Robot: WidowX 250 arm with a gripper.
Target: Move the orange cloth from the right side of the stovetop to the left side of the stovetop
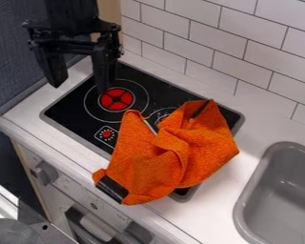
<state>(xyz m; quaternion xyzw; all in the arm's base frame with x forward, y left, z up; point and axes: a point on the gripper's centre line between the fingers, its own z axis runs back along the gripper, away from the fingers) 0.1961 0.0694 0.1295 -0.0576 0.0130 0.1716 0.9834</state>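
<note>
Apparently between grasps, the black gripper (79,87) hangs with its jaws wide apart and nothing between them, above the stovetop (76,113) near the red burner (116,99); the rumpled orange cloth (174,159) lies partly over the stovetop — gripping it would call for moving across and down.

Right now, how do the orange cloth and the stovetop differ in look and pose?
The orange cloth is crumpled into raised folds; the stovetop is flat. The cloth is mostly orange, the stovetop mostly black with a red burner disc. The cloth lies on top, the stovetop partly covered beneath it. Neither is in the open claw.
</note>
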